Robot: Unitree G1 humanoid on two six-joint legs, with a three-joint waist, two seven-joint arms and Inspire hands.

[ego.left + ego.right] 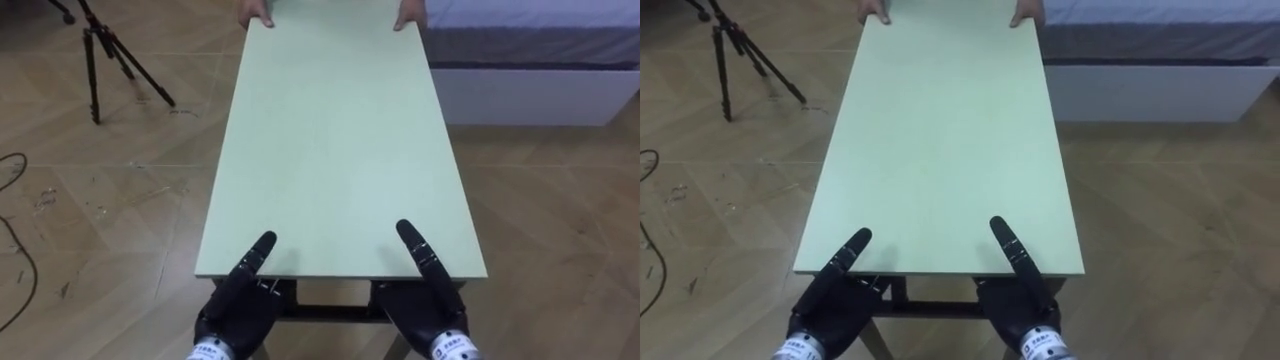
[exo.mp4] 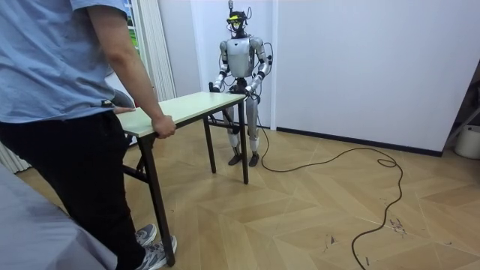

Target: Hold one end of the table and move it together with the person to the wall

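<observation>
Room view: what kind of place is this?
Probably a home-like room used for recording: a herringbone wood floor, a bed beside the table, and a tripod standing nearby.

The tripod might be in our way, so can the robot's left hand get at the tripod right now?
Probably not. The left hand grips the near edge of the table, and the tripod stands on the floor beside the far end.

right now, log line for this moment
table: hands at both ends; left hand: near edge; right hand: near edge; person: grips far edge
</observation>
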